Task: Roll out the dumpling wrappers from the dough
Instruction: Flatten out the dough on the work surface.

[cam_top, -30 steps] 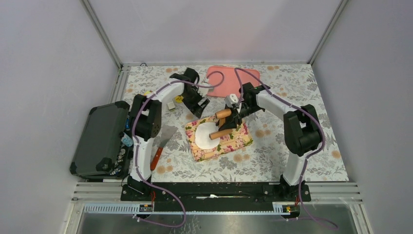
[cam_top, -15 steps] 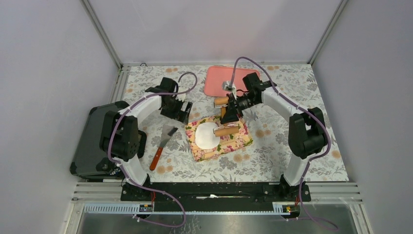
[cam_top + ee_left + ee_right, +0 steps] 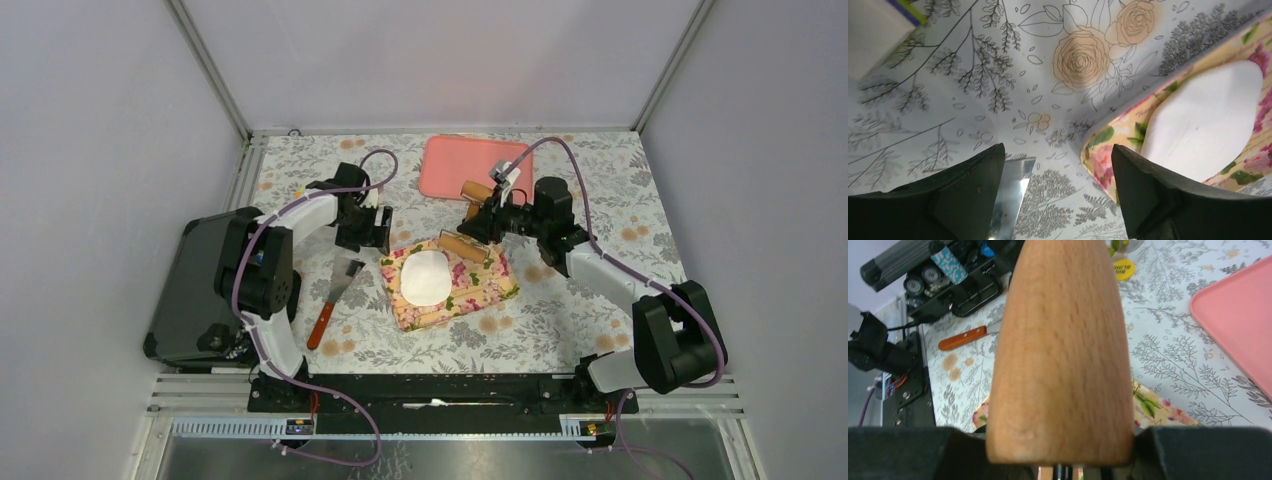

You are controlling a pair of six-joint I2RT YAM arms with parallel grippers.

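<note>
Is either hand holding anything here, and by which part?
The right hand grips the wooden rolling pin about mid-length, wood sticking out either side. The left hand is open, holding nothing.

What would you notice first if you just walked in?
A flat white dough sheet lies on the flowery board in the middle of the table. Just behind it, the right gripper holds a wooden rolling pin, with a pink tray farther back.

place: robot lab cell | shown by: grey panel walls (image 3: 100,120); aluminium frame (image 3: 208,70); base rail (image 3: 480,385)
</note>
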